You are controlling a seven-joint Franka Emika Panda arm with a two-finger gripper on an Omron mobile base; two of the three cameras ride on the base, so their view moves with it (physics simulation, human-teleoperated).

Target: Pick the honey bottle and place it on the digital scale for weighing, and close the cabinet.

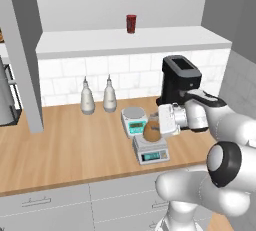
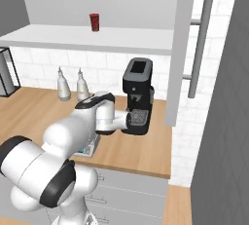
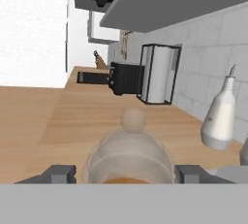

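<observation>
Left base view shows the honey bottle (image 1: 152, 132) sitting on the digital scale (image 1: 150, 150), the tool (image 1: 156, 125) gripping it; the cabinet (image 2: 181, 48) stays open.

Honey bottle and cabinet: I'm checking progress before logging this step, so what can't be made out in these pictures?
- Left base view: whether the hand grips the honey bottle on the digital scale; the fingers are too small to read.
- Right base view: the arm hides the bottle and most of the scale.
- Cabinet door: cut off by the top edge.
- Scale display: too small to read.
</observation>
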